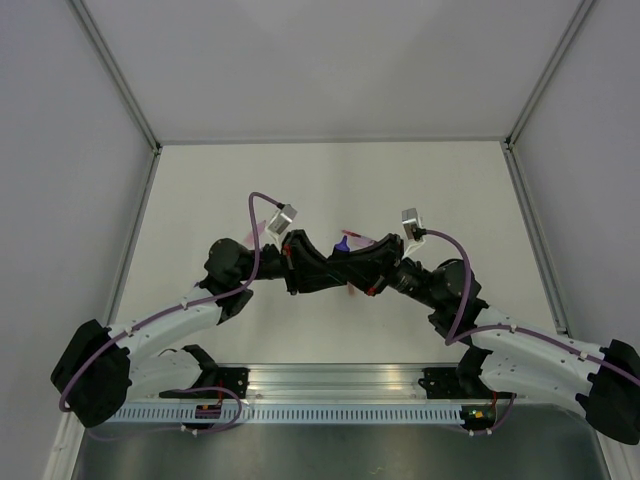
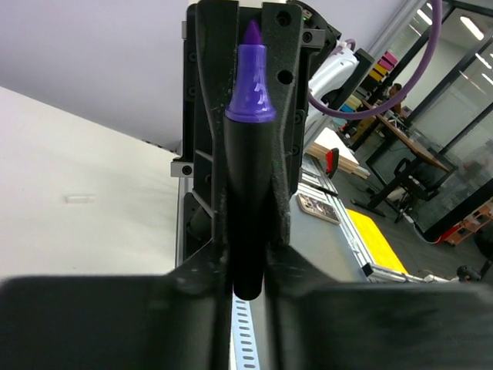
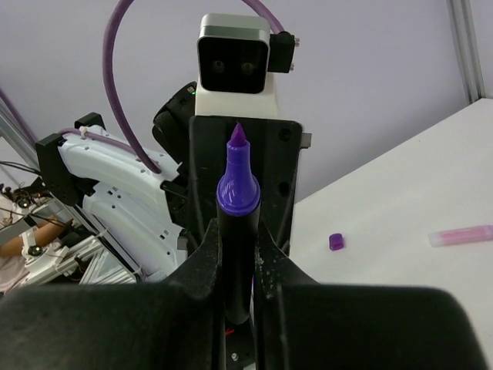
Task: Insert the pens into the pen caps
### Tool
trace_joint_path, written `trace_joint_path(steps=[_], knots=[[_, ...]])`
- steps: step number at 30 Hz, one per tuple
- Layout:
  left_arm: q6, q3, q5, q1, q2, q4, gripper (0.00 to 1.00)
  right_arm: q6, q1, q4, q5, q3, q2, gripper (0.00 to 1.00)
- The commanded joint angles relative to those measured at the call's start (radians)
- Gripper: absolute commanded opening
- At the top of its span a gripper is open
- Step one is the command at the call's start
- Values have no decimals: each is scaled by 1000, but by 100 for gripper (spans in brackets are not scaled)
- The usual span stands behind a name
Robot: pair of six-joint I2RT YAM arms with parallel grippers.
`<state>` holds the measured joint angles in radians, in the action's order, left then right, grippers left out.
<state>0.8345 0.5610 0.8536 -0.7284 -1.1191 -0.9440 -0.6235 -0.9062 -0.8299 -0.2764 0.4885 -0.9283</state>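
Black jaws of the right end effector (image 3: 237,266) are closed on the pen (image 2: 248,193), holding it upright between them, purple tip uppermost. It looks light, rigid, smooth and likely slippery: best gripped mid-barrel. Beyond the pen, a tiny purple cap (image 3: 337,241) lies on the matte white table (image 3: 400,216), and a pink pen (image 3: 462,235) lies farther off.

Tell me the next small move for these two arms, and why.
Probably keep opening the left gripper and back it off. The right gripper clamps the uncapped purple-tipped pen and the left is already letting go, so the right arm can carry it. The purple cap lies on the table in the right wrist view, so the right arm seems best placed to keep the pen.
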Motion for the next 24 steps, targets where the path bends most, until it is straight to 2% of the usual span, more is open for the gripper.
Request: trace_joint_path(steps=[1, 2, 3, 4, 6, 7, 9, 10, 12, 13, 15, 16, 18, 19, 21, 24], knots=[[-12, 25, -4, -5, 15, 9, 39, 27, -5, 30, -29, 28, 14, 0], [-32, 30, -22, -5, 28, 90, 53, 28, -5, 85, 27, 48, 23, 0], [-57, 31, -51, -3, 38, 137, 63, 33, -3, 163, 69, 76, 46, 0], [-96, 37, -100, -5, 45, 175, 75, 59, -3, 327, 112, 149, 58, 0], [-138, 34, -123, -5, 67, 242, 83, 90, -3, 481, 236, 229, 80, 0], [-149, 33, -143, -5, 74, 264, 86, 123, -2, 635, 270, 319, 79, 0], [-159, 28, -186, -3, 100, 362, 89, 148, -2, 769, 380, 404, 56, 0], [-166, 31, -244, -3, 111, 407, 91, 172, -2, 887, 405, 473, 45, 0], [-167, 37, -318, -2, 143, 491, 91, 194, -2, 978, 465, 530, 19, 0], [-169, 42, -405, 0, 156, 589, 91, 202, -2, 1046, 494, 532, 13, 0], [-164, 77, -525, 4, 179, 706, 92, 212, -2, 1075, 581, 494, 13, 0], [-146, 94, -671, 6, 197, 847, 93, 215, 0, 1071, 600, 467, 16, 0], [-68, 160, -787, 41, 197, 997, 95, 217, 3, 1036, 608, 382, 34, 0], [-33, 186, -848, 70, 180, 1143, 95, 214, 3, 981, 591, 349, 40, 0], [62, 252, -893, 185, 159, 1273, 94, 193, 3, 919, 565, 280, 52, 0], [162, 293, -892, 389, 117, 1447, 91, 166, 3, 871, 476, 271, 29, 0]])
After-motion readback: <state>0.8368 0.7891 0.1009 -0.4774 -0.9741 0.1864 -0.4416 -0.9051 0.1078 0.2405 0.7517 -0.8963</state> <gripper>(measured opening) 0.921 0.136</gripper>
